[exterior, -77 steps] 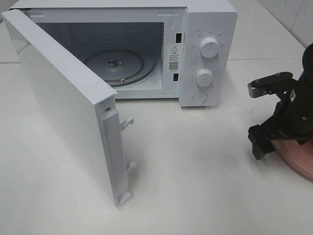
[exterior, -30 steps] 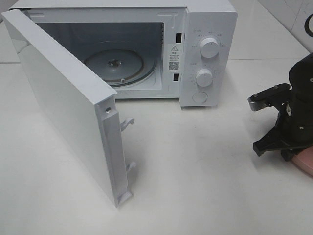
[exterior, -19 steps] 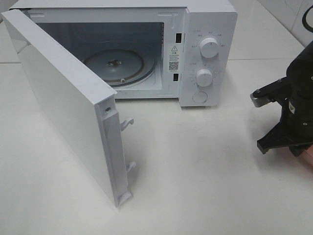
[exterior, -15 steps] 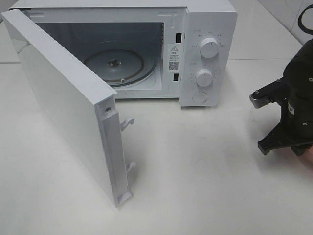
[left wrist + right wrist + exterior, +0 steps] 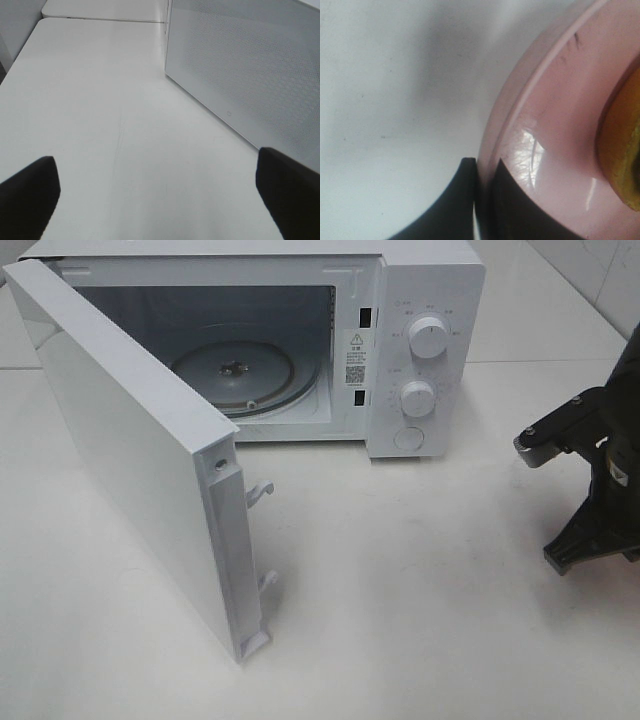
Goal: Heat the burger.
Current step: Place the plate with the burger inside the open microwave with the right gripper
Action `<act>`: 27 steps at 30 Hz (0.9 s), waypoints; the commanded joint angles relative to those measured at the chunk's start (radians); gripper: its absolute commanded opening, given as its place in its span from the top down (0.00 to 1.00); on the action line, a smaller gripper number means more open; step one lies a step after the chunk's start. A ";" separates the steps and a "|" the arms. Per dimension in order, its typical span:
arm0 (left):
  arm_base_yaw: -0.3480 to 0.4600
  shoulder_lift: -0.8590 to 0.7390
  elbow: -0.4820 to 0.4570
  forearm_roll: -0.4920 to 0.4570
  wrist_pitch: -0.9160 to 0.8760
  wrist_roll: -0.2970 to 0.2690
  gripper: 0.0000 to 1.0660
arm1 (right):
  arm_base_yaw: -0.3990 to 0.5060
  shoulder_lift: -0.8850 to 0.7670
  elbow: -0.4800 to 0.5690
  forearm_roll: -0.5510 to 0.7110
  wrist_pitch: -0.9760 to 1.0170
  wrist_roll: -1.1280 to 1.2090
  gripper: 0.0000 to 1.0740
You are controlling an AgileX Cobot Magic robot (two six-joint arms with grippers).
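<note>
White tabletop (image 5: 420, 590), open microwave (image 5: 440, 300) — left gripper (image 5: 159, 189) spread, right gripper (image 5: 484, 192) pinched on rim of pink plate (image 5: 555, 125)

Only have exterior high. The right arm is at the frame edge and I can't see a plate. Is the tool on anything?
Observer: Yes. The right wrist view shows the right tool shut on the rim of the pink plate.
Operator: Burger on the plate?
Observer: A golden-brown edge of the burger shows on it. The rest is out of frame.
Operator: Left arm isn't in my view at all.
Observer: The left tool is open and empty. Its camera shows only bare table and a white dotted panel, likely the microwave door.
</note>
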 commanded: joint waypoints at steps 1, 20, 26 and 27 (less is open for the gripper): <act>0.003 -0.007 0.005 -0.004 0.000 -0.001 0.06 | 0.012 -0.030 0.012 -0.054 0.048 0.009 1.00; 0.003 -0.007 0.005 -0.004 0.000 -0.001 0.06 | 0.317 -0.240 0.094 -0.050 0.126 -0.029 1.00; 0.003 -0.007 0.005 -0.004 0.000 -0.001 0.06 | 0.398 -0.253 0.094 -0.049 0.160 -0.051 1.00; 0.003 -0.007 0.005 -0.004 0.000 -0.001 0.06 | 0.415 -0.255 0.094 -0.050 0.166 -0.052 1.00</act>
